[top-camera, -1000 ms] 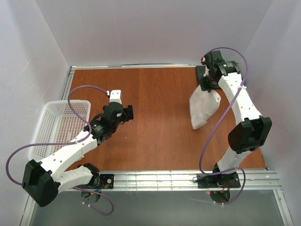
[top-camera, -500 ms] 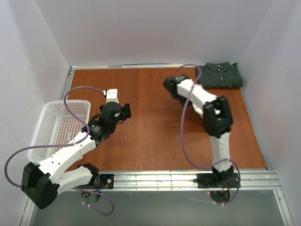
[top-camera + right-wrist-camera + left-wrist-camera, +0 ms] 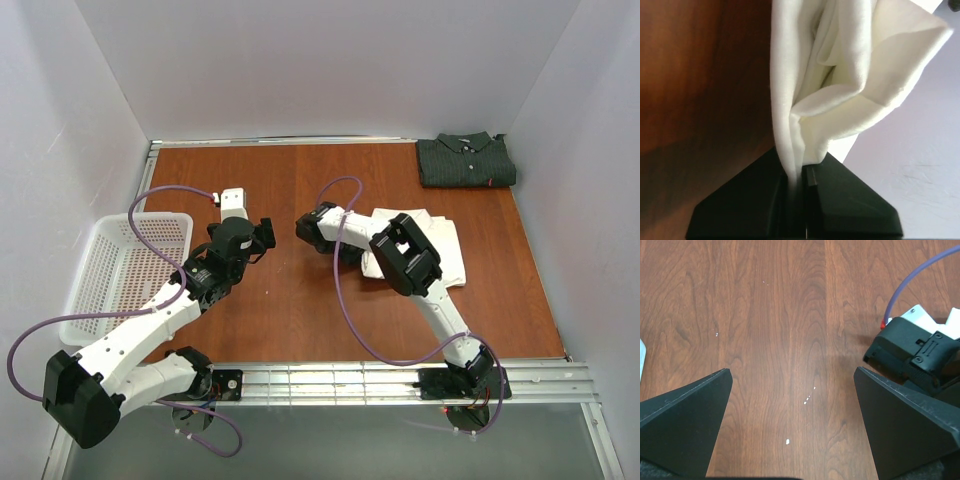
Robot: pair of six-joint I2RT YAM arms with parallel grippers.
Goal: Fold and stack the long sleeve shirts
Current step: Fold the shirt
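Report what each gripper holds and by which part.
Right gripper: jaws shut on a bunched fold of the white shirt. Left gripper: jaws open, nothing held.

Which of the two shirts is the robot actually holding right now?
The white shirt, pinched in the right hand; the dark green shirt lies folded, untouched, in the far right corner.

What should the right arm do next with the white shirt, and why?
Probably lower the right gripper and lay the pinched edge flat: it is shut on the white shirt, whose rest lies rumpled on the table, while the dark shirt sits folded in the far corner.
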